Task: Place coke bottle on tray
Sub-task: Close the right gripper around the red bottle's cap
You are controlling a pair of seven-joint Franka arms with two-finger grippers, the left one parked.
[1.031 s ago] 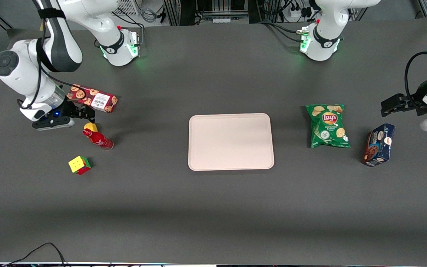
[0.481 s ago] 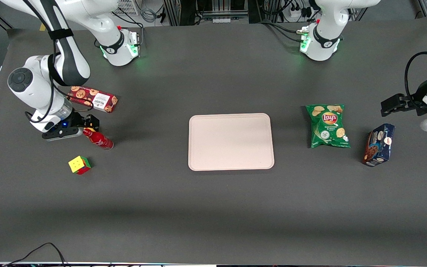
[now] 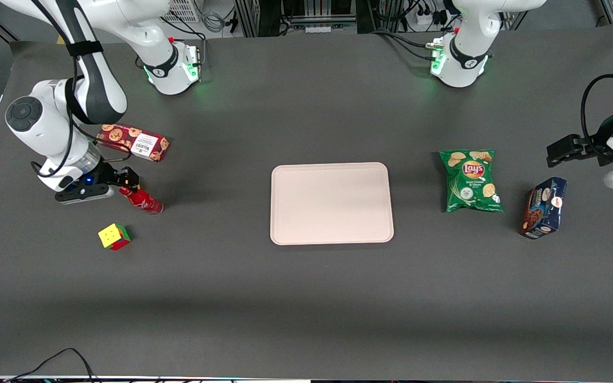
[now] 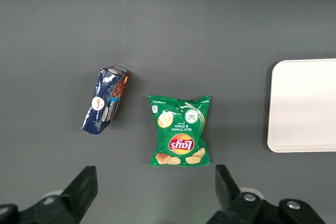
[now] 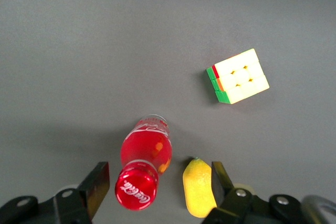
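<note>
Two things crowd the claw [image 3: 125, 183] in the front view: the coke bottle [image 3: 143, 201], standing upright on the tabletop [image 3: 306, 298] with its cap just under the fingertips, and a yellow lump almost hidden by the claw itself. The tray [image 3: 332, 203] sits well apart, toward the middle, so the bottle is not yet lifted or carried. A red cookie box [image 3: 135, 142] lies farther from the camera, a colour cube [image 3: 114, 236] nearer.

From the left wrist view, only a slice of the tray [image 4: 304, 106], a green chip bag [image 4: 179, 130] and a blue packet [image 4: 106, 100] show (none of them in the way).

In the right wrist view the claw [image 5: 157, 184] stands spread apart, with both the coke bottle [image 5: 144, 163] and the yellow lump [image 5: 198, 187] between its fingers [image 5: 94, 187]. That is the risk: closing here would likely pinch the lump against the bottle, giving a skewed hold that could slip, or tip the bottle over. The cap also sits closer to one finger, so contact could come one-sided and push the bottle.
</note>
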